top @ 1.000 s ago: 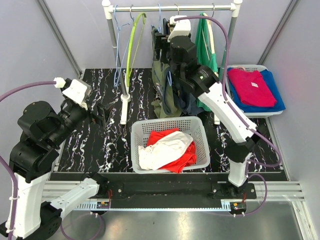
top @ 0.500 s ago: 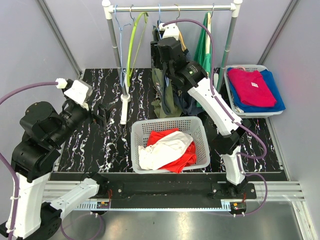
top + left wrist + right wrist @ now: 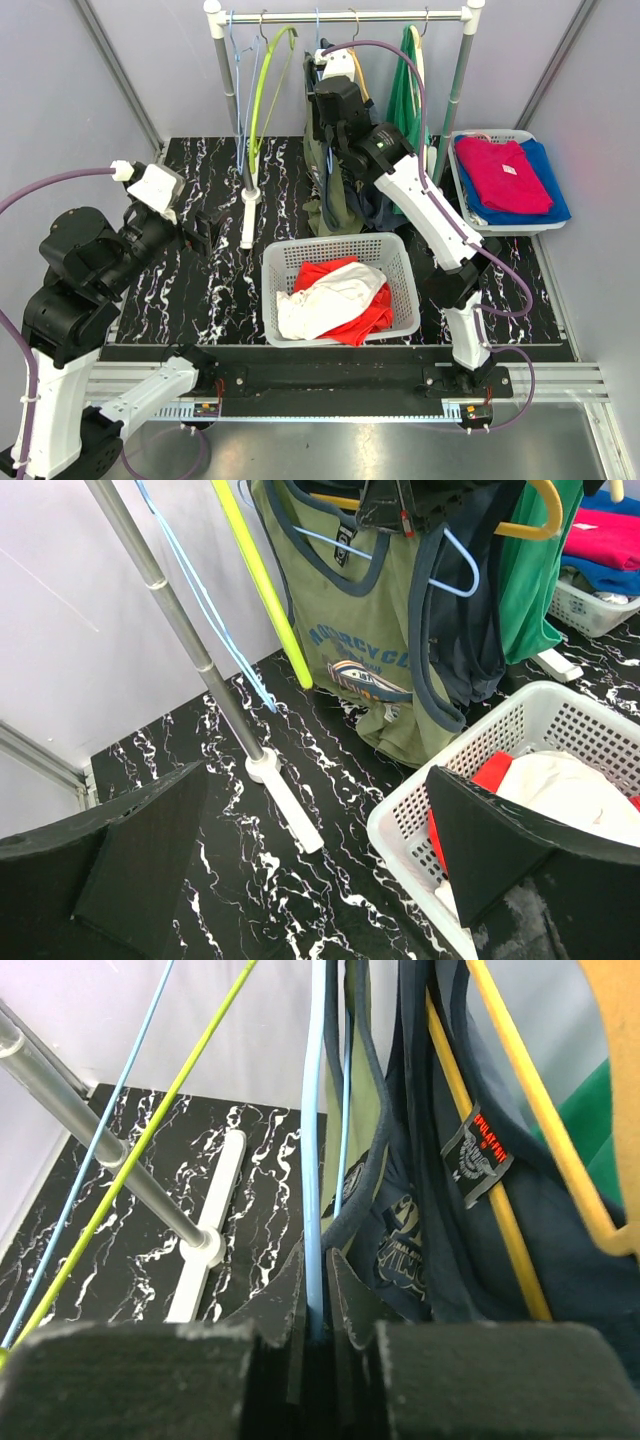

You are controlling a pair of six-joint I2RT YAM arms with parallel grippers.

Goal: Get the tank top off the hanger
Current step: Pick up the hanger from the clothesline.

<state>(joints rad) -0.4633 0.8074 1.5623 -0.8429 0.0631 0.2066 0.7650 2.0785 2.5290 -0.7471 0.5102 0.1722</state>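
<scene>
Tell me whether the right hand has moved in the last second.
Yes. In the top view the right hand moved lower and now pinches the light blue hanger.

Olive tank top (image 3: 340, 630) on blue hanger (image 3: 313, 1160)

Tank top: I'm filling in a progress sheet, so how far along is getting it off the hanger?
Done: the right tool is up at the rail, shut on the blue hanger. In hand: just that grip; the left tool is open, off to the side. Left: the olive tank top hangs on its hanger, not yet slipped off.
</scene>
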